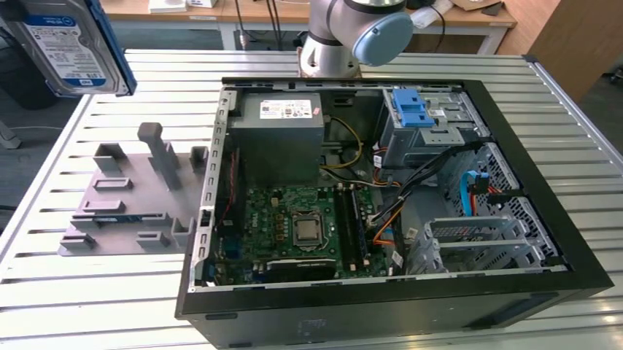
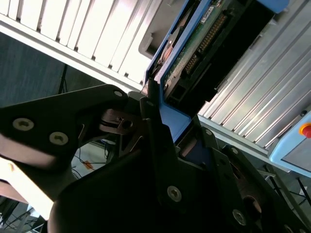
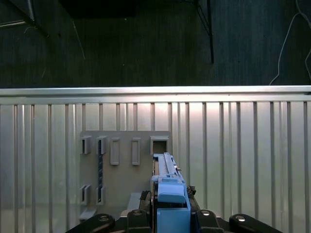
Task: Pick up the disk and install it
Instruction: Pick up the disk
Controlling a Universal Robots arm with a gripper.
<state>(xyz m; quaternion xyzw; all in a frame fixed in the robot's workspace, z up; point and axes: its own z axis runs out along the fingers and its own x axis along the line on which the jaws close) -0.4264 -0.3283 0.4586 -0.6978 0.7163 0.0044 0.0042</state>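
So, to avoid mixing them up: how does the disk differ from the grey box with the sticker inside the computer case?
The disk is held in the air, clamped in the gripper; the grey box sits inside the case. The disk is thin with a blue frame; the grey box is bulkier and unframed. Both are rectangular, metal and labelled.

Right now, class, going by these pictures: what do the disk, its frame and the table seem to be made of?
Disk: likely metal, with a greyish body under a glossy blue-and-white label, probably paper.
Frame: probably plastic, a smooth, matte blue moulded shape.
Table: apparently aluminium, with pale ribbed slats that have a dull sheen.
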